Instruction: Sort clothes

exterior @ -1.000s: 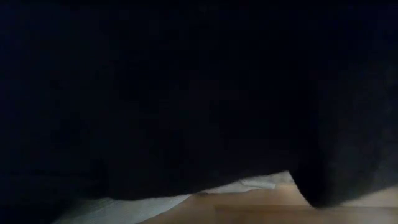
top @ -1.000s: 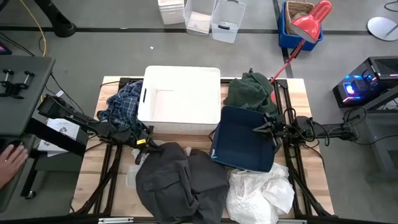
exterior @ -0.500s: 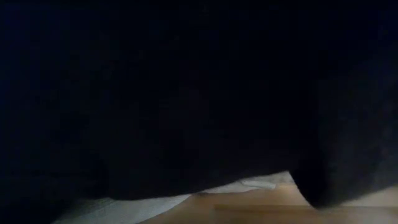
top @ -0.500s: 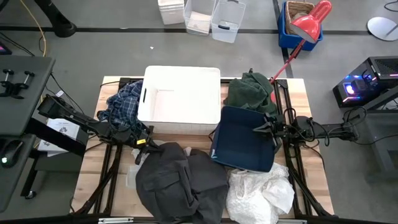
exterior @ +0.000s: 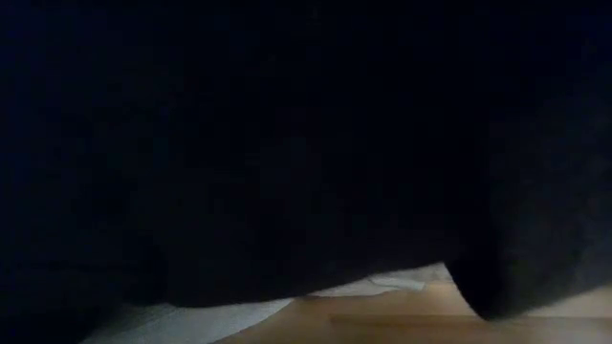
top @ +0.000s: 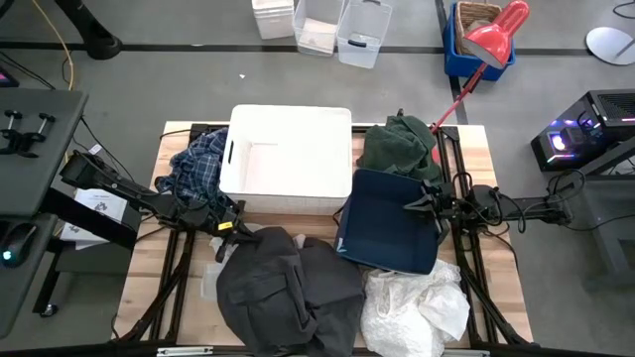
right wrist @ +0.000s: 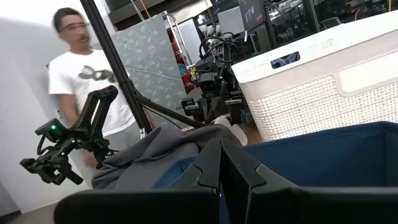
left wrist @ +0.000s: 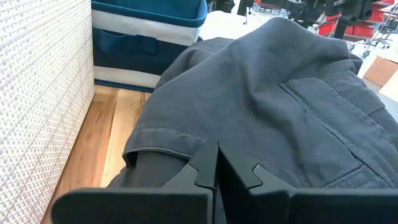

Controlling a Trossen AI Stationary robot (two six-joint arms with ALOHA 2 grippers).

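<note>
The large dark grey garment (top: 288, 288) lies bunched at the table's near middle; it fills the left wrist view (left wrist: 280, 93) and blocks most of the low view (exterior: 287, 143). The thin white garment (top: 412, 302) lies crumpled to its right. The plaid shirt (top: 193, 167) lies left of the white basket (top: 288, 111). The dark green garment (top: 397, 144) lies at the far right. My left gripper (top: 236, 220) is shut at the grey garment's far left hem (left wrist: 168, 151). My right gripper (top: 409, 205) is shut and empty over the navy bin (top: 382, 238). My left gripper's shut fingertips (left wrist: 208, 163) stand level at the grey garment's hem, coming from the table's left. I cannot tell whether they touch the cloth.
The white basket stands at the table's far middle, its lattice wall (left wrist: 37, 93) close beside my left gripper. The navy bin sits tilted between basket and white garment. A person (right wrist: 87, 74) stands beyond the table's left. Boxes and a blue crate (top: 476, 40) stand on the floor behind.
A person's hand beside the table's left has gone out of view. Both arms and the clothes have kept still.
</note>
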